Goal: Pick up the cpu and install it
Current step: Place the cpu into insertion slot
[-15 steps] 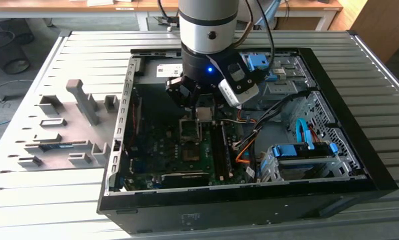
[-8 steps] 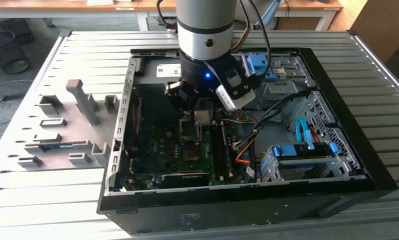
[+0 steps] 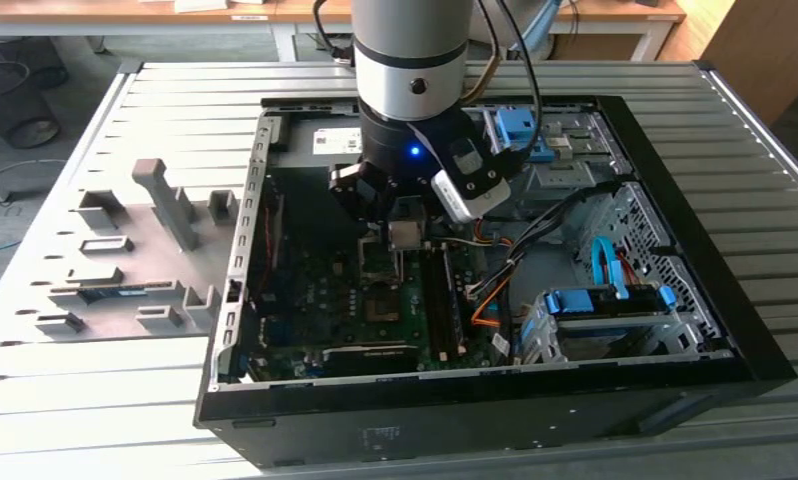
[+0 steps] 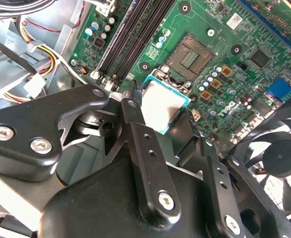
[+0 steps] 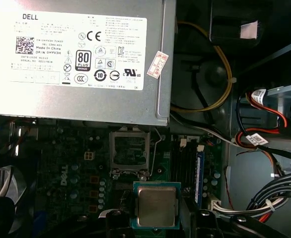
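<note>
My gripper (image 3: 403,228) hangs inside the open computer case (image 3: 679,290), shut on the cpu (image 3: 403,236), a small square chip with a silver lid and green border. In both wrist views the cpu (image 4: 161,105) (image 5: 156,206) sits flat between two black fingers (image 4: 131,110), held by its edges. The open socket (image 5: 129,151) on the green motherboard (image 4: 245,84) lies a short way beyond the chip, its metal frame and contact field (image 4: 190,57) uncovered. The cpu is above the board, apart from the socket.
The labelled power supply (image 5: 76,54) borders the socket. Memory sticks (image 4: 128,37) run beside it, and a black fan (image 4: 279,158) sits at the board's edge. Cable bundles (image 5: 257,124) and a blue drive cage (image 3: 599,310) fill the case's right. A grey fixture block (image 3: 119,260) lies outside on the exterior view's left.
</note>
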Robot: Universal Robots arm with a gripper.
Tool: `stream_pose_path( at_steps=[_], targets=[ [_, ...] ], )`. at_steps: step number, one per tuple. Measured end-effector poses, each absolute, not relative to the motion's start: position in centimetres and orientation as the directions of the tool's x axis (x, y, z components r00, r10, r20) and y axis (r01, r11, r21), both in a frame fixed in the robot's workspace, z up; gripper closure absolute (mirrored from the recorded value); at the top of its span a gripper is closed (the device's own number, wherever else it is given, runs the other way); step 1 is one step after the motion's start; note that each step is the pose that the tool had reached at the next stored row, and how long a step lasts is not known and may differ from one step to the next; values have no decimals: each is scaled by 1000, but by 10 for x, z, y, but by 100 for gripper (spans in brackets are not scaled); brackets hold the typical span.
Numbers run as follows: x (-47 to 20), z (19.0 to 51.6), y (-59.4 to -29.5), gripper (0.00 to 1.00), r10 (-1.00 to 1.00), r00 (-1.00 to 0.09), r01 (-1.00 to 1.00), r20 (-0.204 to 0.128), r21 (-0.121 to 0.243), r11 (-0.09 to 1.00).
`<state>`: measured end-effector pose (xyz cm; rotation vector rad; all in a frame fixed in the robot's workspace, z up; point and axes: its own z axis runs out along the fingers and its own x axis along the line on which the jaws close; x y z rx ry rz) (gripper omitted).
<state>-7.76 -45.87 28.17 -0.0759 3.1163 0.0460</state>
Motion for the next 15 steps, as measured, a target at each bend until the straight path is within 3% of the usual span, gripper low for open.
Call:
stream_pose_path(
  at_steps=[15],
  targets=[
    [-86, 279, -459, 53, -48, -999, -49, -25, 28, 998]
  ],
)
